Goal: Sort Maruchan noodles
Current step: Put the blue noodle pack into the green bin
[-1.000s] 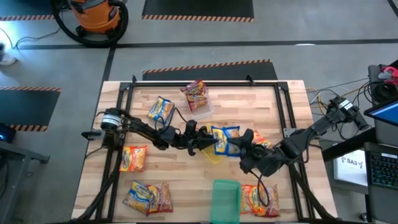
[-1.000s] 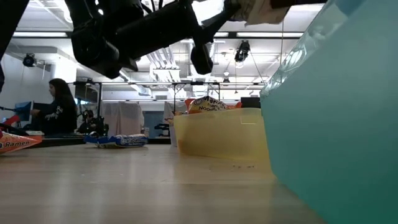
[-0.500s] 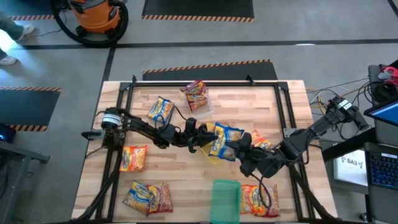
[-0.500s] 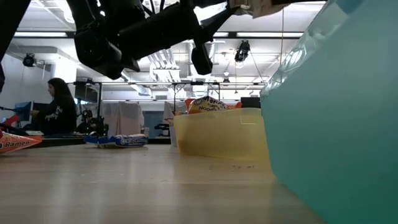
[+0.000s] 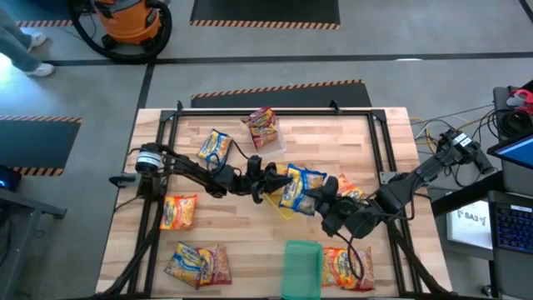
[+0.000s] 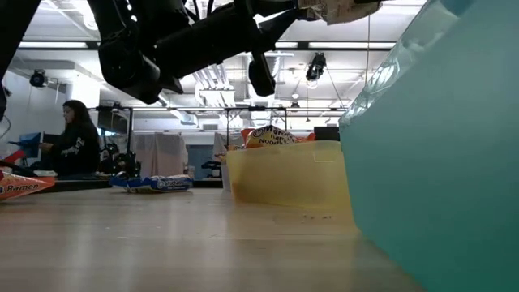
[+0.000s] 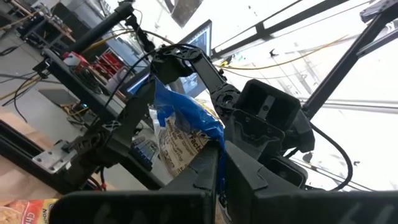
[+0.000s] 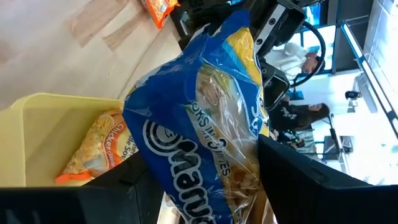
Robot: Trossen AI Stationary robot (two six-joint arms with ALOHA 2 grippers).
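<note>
A blue and yellow Maruchan noodle packet (image 5: 298,187) hangs in mid-table above a yellow tray (image 5: 283,208), between my two grippers. My left gripper (image 5: 272,179) reaches in from the table's left and is shut on the packet (image 7: 180,134). My right gripper (image 5: 321,201) comes from the right and holds the same packet (image 8: 205,118). The yellow tray (image 8: 43,124) has an orange packet (image 8: 93,149) lying in it. Other packets lie flat on the table: a blue and yellow one (image 5: 215,147), an orange one (image 5: 179,211) and two at the near left (image 5: 198,265). My left gripper pinches a blue edge (image 7: 210,132) of the packet between its two shut fingers (image 7: 205,171). It comes from the table's left, slanting upward. The packet is clear of the table and the tray. My right gripper holds the packet's body (image 8: 205,180) between its two fingers (image 8: 292,174), which stand on either side of it. It comes from the table's right. The packet sticks out past the fingers toward the left gripper, lifted above the yellow tray.
A green tray (image 5: 302,267) stands at the near edge and fills the right of the low view (image 6: 438,146). A red packet (image 5: 263,125) lies on a clear tray at the far side. More packets lie at the near right (image 5: 348,268). A black frame (image 5: 383,142) borders the table.
My left gripper has edged toward the table's far side and shut on the blue packet's near edge. The packet has turned a little in the air between the two grippers. My right gripper has kept its hold.
</note>
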